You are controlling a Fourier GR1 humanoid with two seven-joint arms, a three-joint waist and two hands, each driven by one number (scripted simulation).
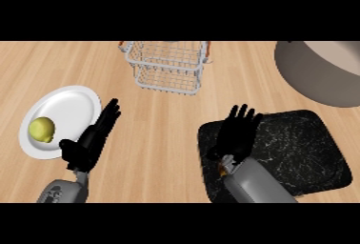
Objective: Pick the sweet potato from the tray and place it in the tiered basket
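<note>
Head view: sweet potato (224, 167) lies on the tray (309, 147) beneath the right hand (235, 137), whose straight fingers (243, 116) hold nothing.

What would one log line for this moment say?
right hand: open, over tray | left hand: open, beside plate | tiered basket: nothing seen inside

Even, bright light with soft, faint shadows.
</note>
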